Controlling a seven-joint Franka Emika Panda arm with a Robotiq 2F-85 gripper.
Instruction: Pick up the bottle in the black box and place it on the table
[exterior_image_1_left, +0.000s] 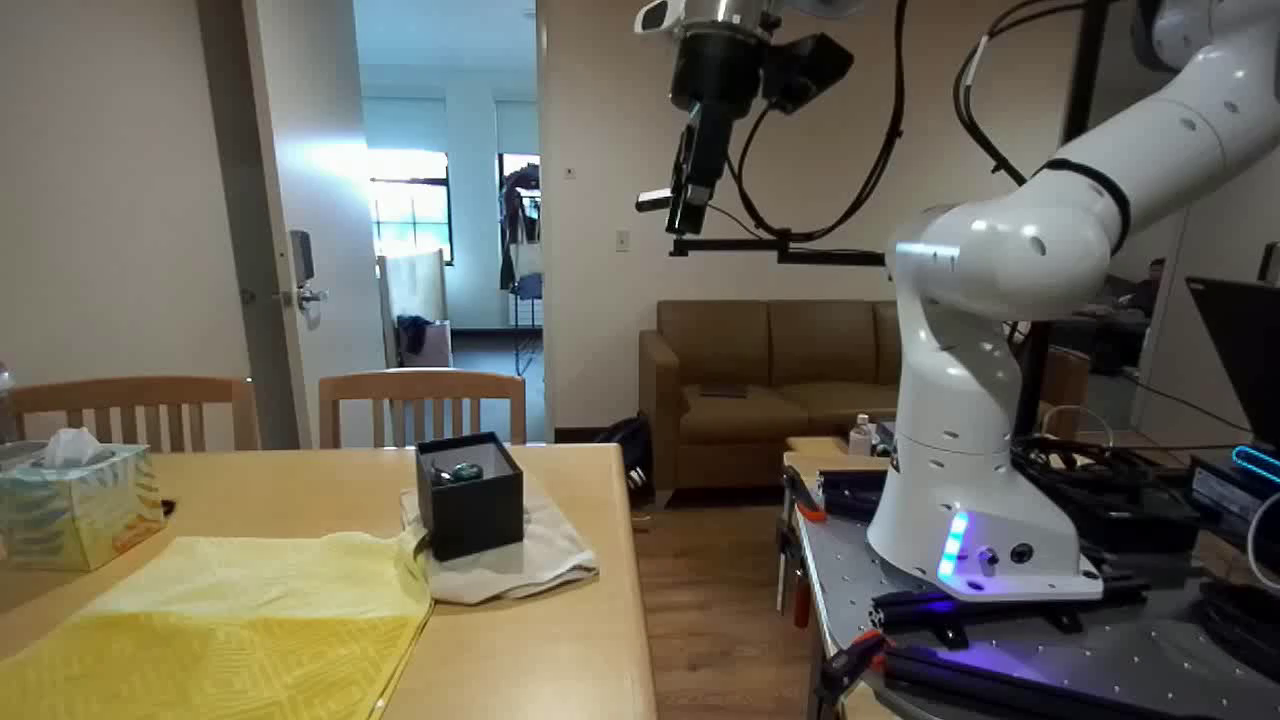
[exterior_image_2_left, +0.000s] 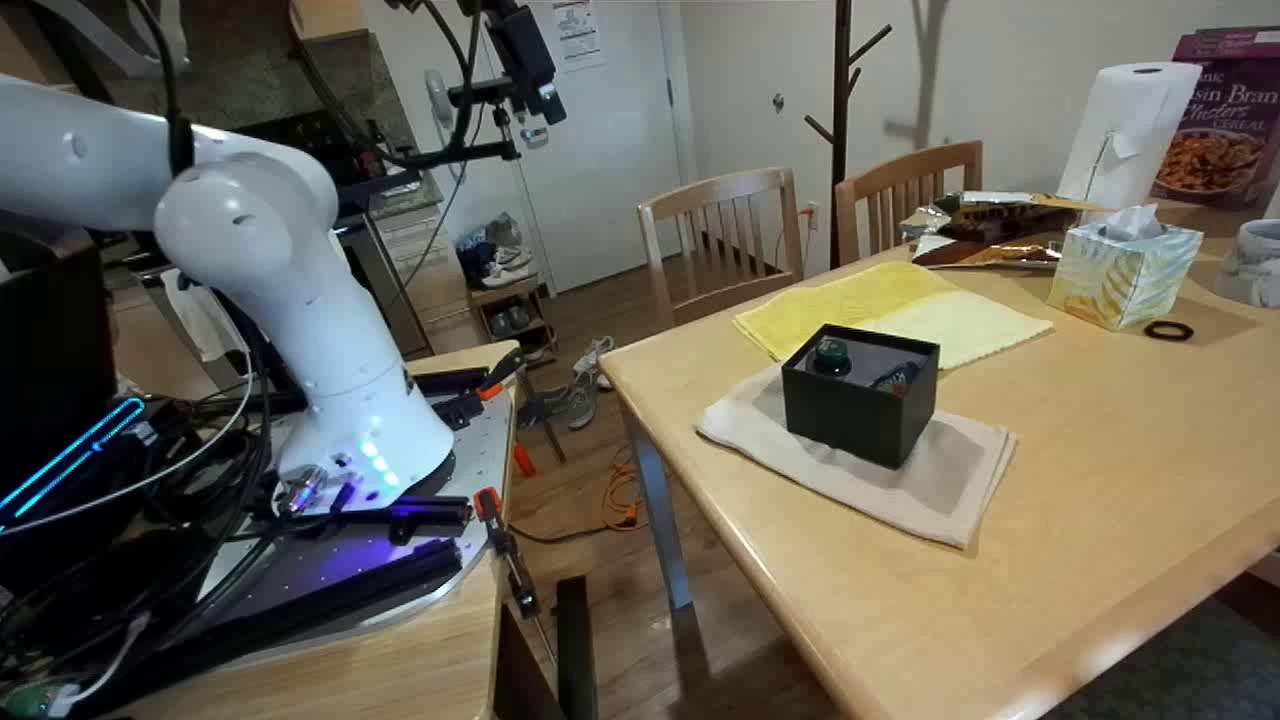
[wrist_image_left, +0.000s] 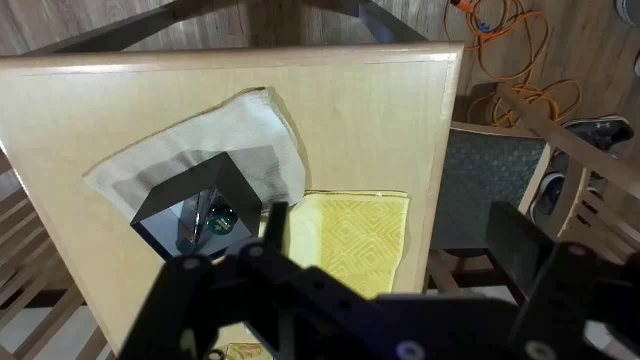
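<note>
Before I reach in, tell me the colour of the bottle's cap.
The cap is dark green with gold marks, clearest in the wrist view.

Near the tissue box (exterior_image_2_left: 1106, 276) lies, apparently, foil packaging (exterior_image_2_left: 1000, 224).

In the wrist view the gripper (wrist_image_left: 397, 237) is gaping, its two fingers (wrist_image_left: 520, 245) standing well apart. In an exterior view the wrist (exterior_image_1_left: 720, 14) is hanging near the top edge, and the gripper is pointing down from it at a slight tilt. In both exterior views the arm (exterior_image_2_left: 290, 280) is standing on its base (exterior_image_1_left: 940, 490), which is glowing with bluish lights (exterior_image_1_left: 953, 545); above it the shoulder (exterior_image_1_left: 985, 260) is bulging out, and the next link (exterior_image_1_left: 1150, 150) is slanting upward toward the edge of view.
</note>
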